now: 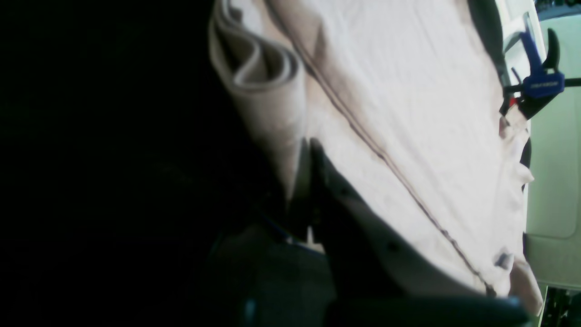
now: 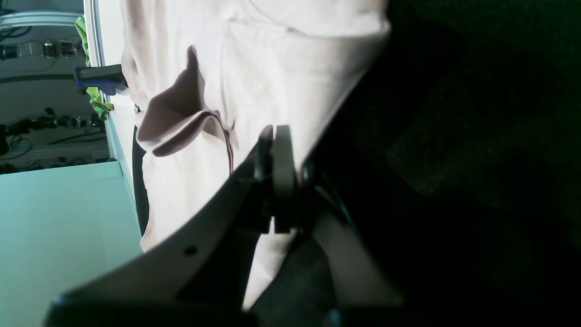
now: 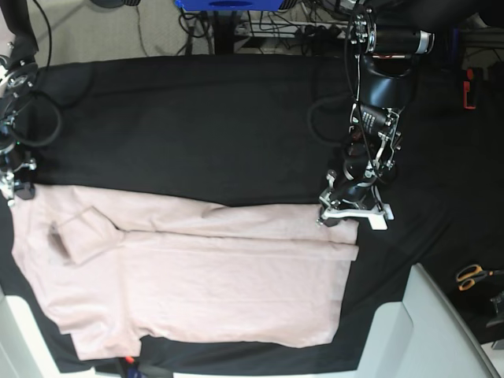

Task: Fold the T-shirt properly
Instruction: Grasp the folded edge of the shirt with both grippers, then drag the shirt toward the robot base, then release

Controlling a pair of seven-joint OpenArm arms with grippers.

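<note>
1. My left fingers (image 1: 299,190) clamp the T-shirt's (image 3: 228,287) far edge — folds bunch above them.
2. My right fingers (image 2: 286,179) pinch its other end.
3. It spreads over black cloth (image 3: 213,126).

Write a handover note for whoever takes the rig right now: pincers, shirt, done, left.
Left pincer: shut on the T-shirt, at one end of its long upper edge in the base view.
Right pincer: shut on the other end of that edge.
Shirt: spread wide on the black surface, with a loose raised flap near the right pincer.
Done: both ends gripped; a strip along that edge seems doubled over.
Left: the main folding, probably that edge next, then smoothing the flap.
</note>
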